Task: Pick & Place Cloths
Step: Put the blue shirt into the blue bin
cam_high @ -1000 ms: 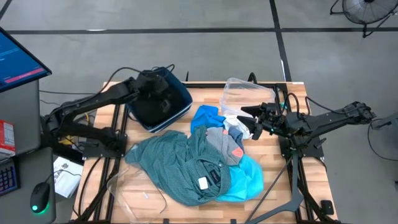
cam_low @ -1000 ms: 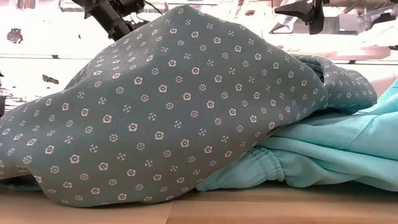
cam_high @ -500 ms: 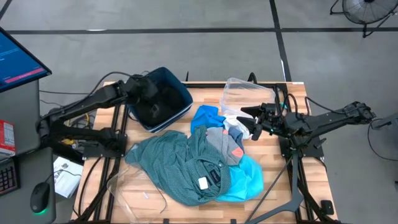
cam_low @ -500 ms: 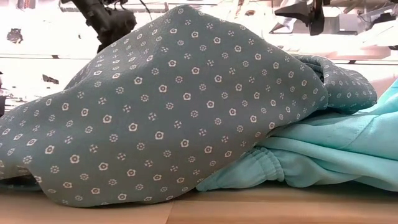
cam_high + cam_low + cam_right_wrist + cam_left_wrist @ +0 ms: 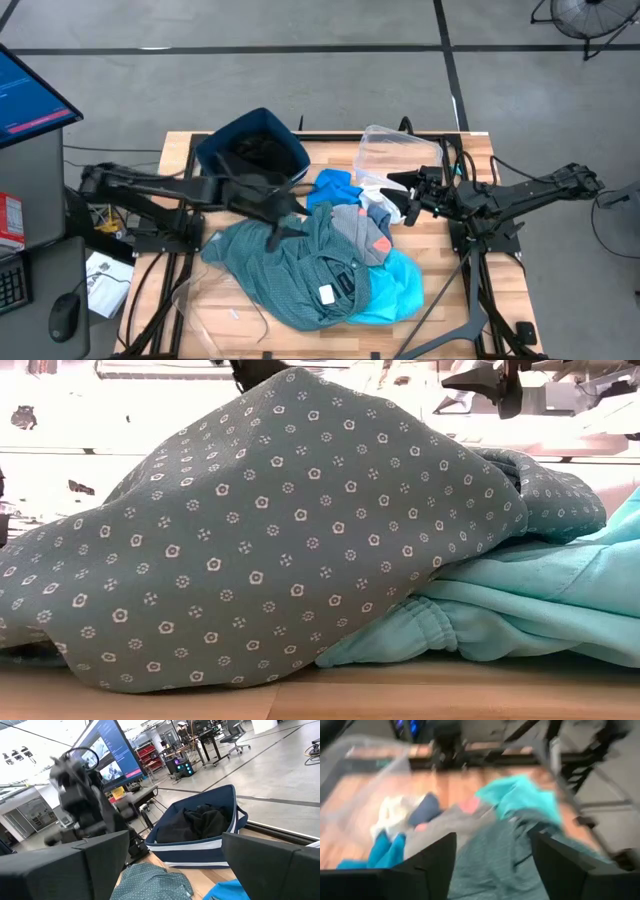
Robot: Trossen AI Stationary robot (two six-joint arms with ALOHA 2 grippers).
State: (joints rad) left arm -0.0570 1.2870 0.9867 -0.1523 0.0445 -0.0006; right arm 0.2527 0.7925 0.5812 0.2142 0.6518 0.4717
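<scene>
The large teal-green patterned shirt (image 5: 290, 265) (image 5: 280, 540) (image 5: 505, 865) lies heaped on the table's near middle. Beside it lie the bright blue top (image 5: 335, 187), the turquoise top (image 5: 400, 285) (image 5: 540, 610), the grey-and-coral socks (image 5: 360, 225) and the white socks (image 5: 378, 192). A black garment (image 5: 258, 150) (image 5: 200, 822) lies inside the dark blue bin (image 5: 225, 150). My left gripper (image 5: 288, 222) (image 5: 492, 836) hovers open over the shirt's far part. My right gripper (image 5: 403, 197) (image 5: 175, 837) waits open above the white socks.
A clear plastic tub (image 5: 385, 150) stands at the far right of the table. Another clear tub (image 5: 215, 300) lies at the near left edge, partly under the shirt. Bare wood shows on the table's right side.
My left arm has swung away from the dark blue bin, toward the table's near edge and right, and now stands over the teal-green shirt. The black garment shows uncovered in the bin.
</scene>
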